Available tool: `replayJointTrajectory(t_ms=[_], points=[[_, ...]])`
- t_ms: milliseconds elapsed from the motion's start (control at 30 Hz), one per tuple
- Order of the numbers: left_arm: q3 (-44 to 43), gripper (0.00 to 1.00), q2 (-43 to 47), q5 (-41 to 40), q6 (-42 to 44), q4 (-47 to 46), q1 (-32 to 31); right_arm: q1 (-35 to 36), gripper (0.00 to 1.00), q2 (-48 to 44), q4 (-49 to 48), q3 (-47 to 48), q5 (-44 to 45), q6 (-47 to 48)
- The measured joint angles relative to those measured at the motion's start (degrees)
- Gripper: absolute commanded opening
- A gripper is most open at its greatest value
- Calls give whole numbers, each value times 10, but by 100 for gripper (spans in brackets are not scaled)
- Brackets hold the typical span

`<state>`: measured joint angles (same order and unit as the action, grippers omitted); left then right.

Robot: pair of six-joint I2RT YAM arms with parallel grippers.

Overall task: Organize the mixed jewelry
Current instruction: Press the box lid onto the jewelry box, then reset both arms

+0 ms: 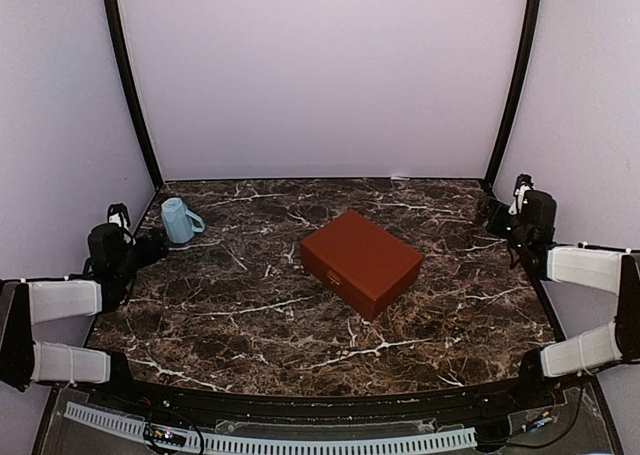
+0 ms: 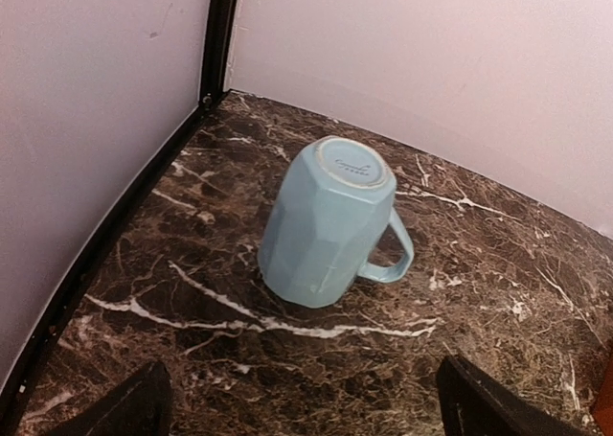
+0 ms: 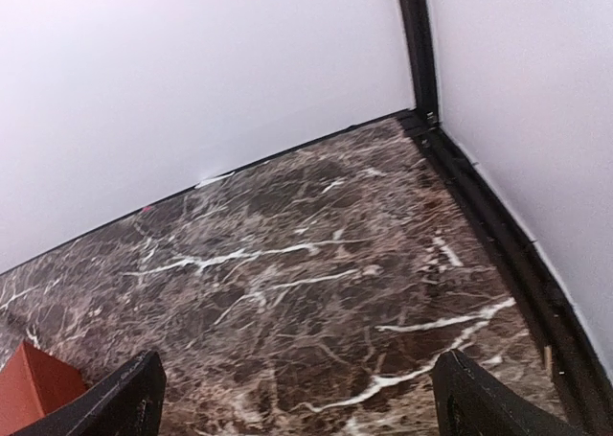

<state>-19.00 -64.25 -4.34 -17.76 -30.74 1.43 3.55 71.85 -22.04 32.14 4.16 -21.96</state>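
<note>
Box (image 1: pixel 360 261) lies shut at centre, upturned blue cup (image 1: pixel 179 220) far left.

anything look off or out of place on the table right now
Two things stand out. The pale blue faceted ceramic mug stands upside down, its stamped base facing up, near the back left corner of the dark marble table. The closed red-brown rectangular box in the middle sits skewed, at an angle to the table's edges. Nothing looks spilled or broken.

One blue cup (image 1: pixel 180 220), one red-brown box (image 1: pixel 360 262), two end effectors (image 2: pixel 306 398) (image 3: pixel 302 390).
</note>
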Motion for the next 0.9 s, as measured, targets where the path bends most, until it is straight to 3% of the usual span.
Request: replayJointTrajectory(t_ms=[133,400,900], points=[[69,99,12,1,15,-96,16,-28,99,-41,-100,-78,26,5],[77,99,-8,-12,109,-214,16,-28,98,-25,-273,-181,77,54],[102,99,-55,-4,157,-304,16,-28,97,-32,-335,-216,110,96]])
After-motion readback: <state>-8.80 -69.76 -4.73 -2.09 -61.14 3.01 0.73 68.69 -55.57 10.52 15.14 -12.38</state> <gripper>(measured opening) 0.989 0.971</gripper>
